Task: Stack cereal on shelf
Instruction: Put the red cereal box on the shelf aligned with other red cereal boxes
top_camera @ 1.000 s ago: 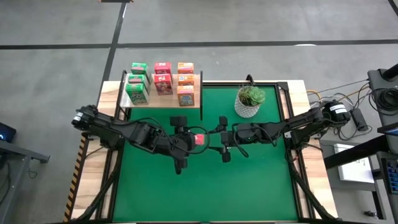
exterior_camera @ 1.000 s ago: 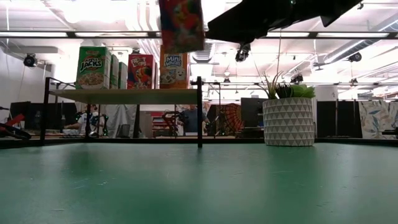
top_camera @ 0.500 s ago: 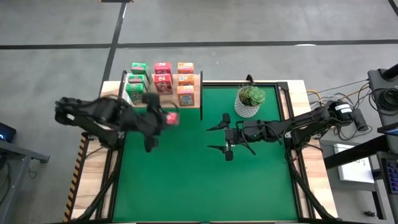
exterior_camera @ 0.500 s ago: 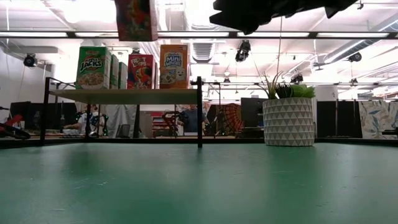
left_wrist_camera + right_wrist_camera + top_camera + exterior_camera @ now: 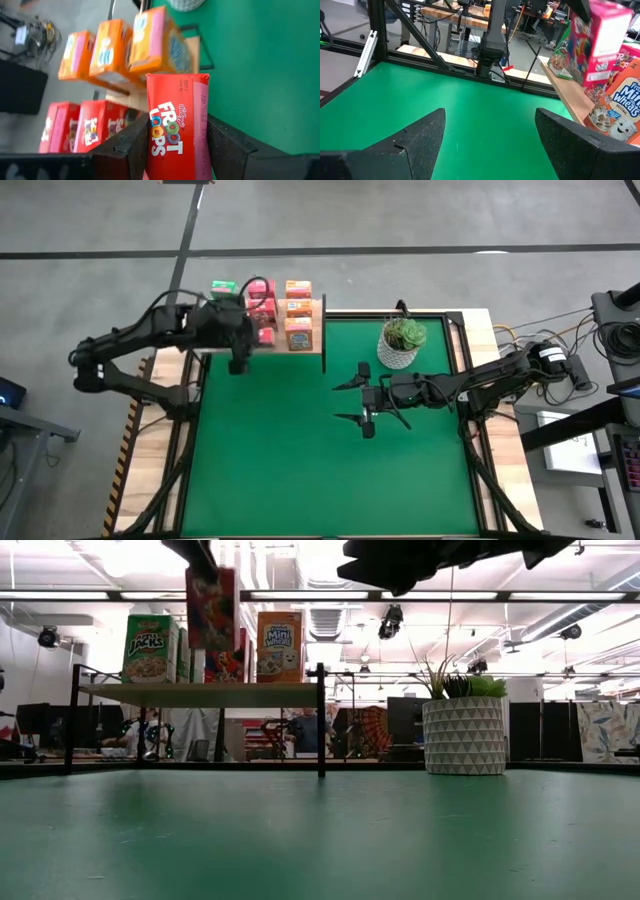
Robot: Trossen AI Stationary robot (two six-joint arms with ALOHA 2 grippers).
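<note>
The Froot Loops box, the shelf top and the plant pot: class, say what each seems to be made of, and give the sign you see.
Froot Loops box, held in the left hand: thin printed cardboard, slightly glossy, with folded edges. Shelf top: light wood, a pale flat plank, on thin dark uprights that look like metal. Plant pot: probably white ceramic, possibly plastic, with a raised geometric pattern.

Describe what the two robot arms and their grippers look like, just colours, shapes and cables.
Both arms are black, slim and jointed, with loose black cabling along them. The left gripper has two broad, matte black, wedge-like fingers; the right gripper has the same blunt black fingers. A white band is visible on the right arm near its base.
</note>
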